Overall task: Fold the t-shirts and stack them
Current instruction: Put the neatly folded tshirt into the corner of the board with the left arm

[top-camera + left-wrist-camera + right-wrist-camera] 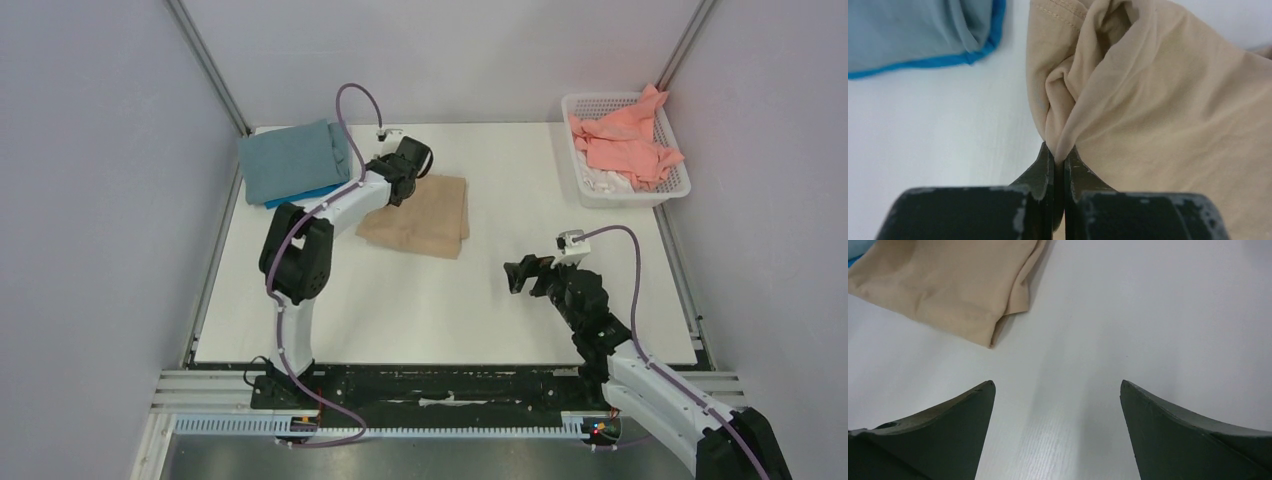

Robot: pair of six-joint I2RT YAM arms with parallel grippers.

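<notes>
The left gripper (pixel 1059 151) is clamped shut on a raised pinch of the beige t-shirt (pixel 1158 100). Its wrist view shows the cloth bunching into folds above the fingertips, but in the top view the gripper's own body hides this pinch. The rest of the beige t-shirt lies folded on the white tabletop (pixel 420 310). Just to its left, the grey-blue t-shirt (pixel 290 160) rests on the bright blue t-shirt (pixel 948 61), of which only a thin edge shows. To the right of the beige t-shirt and nearer the arm bases, the right gripper (pixel 1058 390) hovers with its jaws spread wide and nothing between them. Far to the beige t-shirt's right, and only in the top view, the salmon pink t-shirt (pixel 625 140) lies crumpled in the white basket (pixel 632 197).
</notes>
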